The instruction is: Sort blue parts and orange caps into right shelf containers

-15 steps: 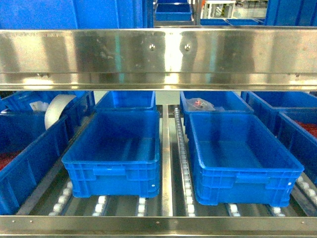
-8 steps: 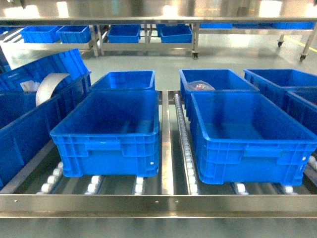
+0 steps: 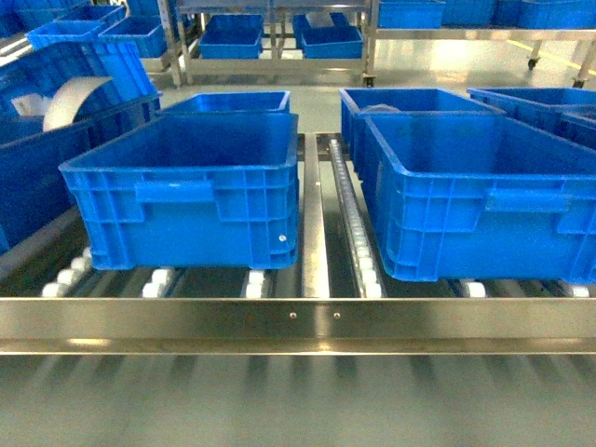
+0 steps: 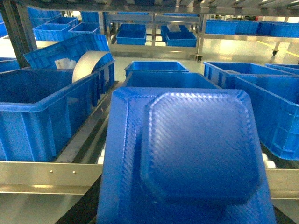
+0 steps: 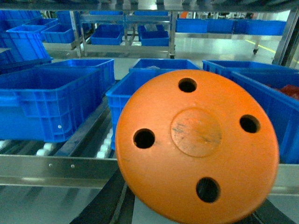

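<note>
Head view shows 2 unlabelled containers [image 3: 186,186] on the shelf [image 3: 298,321]; each gripper is holding an object.

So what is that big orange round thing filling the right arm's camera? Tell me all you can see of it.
The orange disc looks like matte moulded plastic, a little scuffed. Its flat round face is turned to the camera and slightly tilted, with four round holes spaced around a faint raised circle at its middle. It hangs close to the lens, in front of the steel shelf rail and the blue bins behind. What holds it is hidden; only dark shapes show at its lower edge.
</note>
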Motion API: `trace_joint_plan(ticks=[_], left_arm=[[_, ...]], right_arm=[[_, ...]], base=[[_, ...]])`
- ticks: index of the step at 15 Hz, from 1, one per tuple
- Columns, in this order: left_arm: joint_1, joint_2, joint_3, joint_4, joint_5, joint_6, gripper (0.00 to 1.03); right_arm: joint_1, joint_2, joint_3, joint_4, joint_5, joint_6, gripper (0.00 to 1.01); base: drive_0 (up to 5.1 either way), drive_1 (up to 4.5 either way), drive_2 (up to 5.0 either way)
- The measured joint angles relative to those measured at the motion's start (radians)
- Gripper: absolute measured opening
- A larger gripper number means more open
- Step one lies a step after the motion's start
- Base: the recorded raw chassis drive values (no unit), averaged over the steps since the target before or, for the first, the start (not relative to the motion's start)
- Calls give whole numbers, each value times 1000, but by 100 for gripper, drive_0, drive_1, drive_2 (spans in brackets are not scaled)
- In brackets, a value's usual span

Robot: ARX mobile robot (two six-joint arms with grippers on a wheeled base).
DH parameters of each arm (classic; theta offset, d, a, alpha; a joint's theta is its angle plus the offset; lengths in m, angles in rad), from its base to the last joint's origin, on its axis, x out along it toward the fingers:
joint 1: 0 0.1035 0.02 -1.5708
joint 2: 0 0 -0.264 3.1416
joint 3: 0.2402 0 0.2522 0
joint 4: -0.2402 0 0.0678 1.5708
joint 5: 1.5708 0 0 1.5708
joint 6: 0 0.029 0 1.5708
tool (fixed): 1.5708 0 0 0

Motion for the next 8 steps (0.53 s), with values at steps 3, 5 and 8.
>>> trace_joint_plan(ticks=[3, 5, 8], left_arm=[[0, 0, 0, -1, 0, 0, 43], [0, 0, 0, -2, 1, 0, 43], [0, 0, 0, -1, 0, 0, 43]], right_arm=[[0, 0, 0, -2, 1, 0, 41], [0, 0, 0, -3, 1, 0, 41], [0, 0, 0, 0, 1, 0, 41]], base=[[0, 0, 0], [0, 0, 0], [0, 0, 0]])
